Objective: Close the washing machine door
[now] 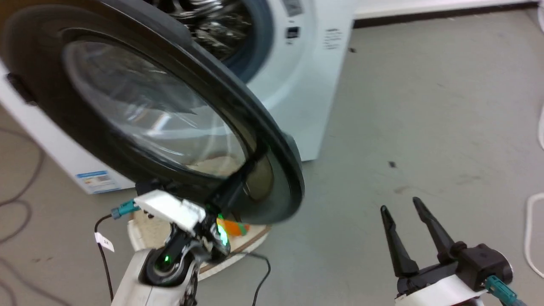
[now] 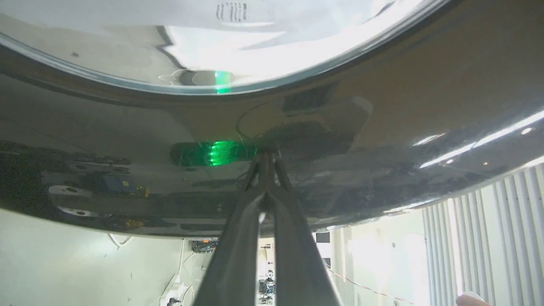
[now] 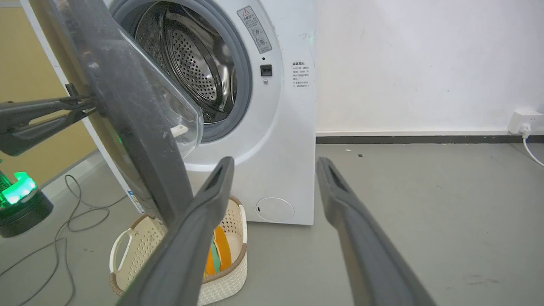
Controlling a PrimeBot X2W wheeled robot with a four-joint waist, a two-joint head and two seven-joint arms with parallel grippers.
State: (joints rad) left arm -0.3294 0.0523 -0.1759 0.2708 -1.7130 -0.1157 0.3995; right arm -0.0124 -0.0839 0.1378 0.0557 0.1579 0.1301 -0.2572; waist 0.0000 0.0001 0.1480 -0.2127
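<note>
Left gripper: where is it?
In the right wrist view the left gripper is at the left edge, fingers shut, tips against the outer face of the open washing machine door.

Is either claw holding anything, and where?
Nothing is gripped. The left claw is shut, tips touching the black rim of the washing machine door; the right claw is open, empty.

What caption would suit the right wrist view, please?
Left gripper, fingers shut, against the half-open washing machine door; right gripper open nearby.
</note>
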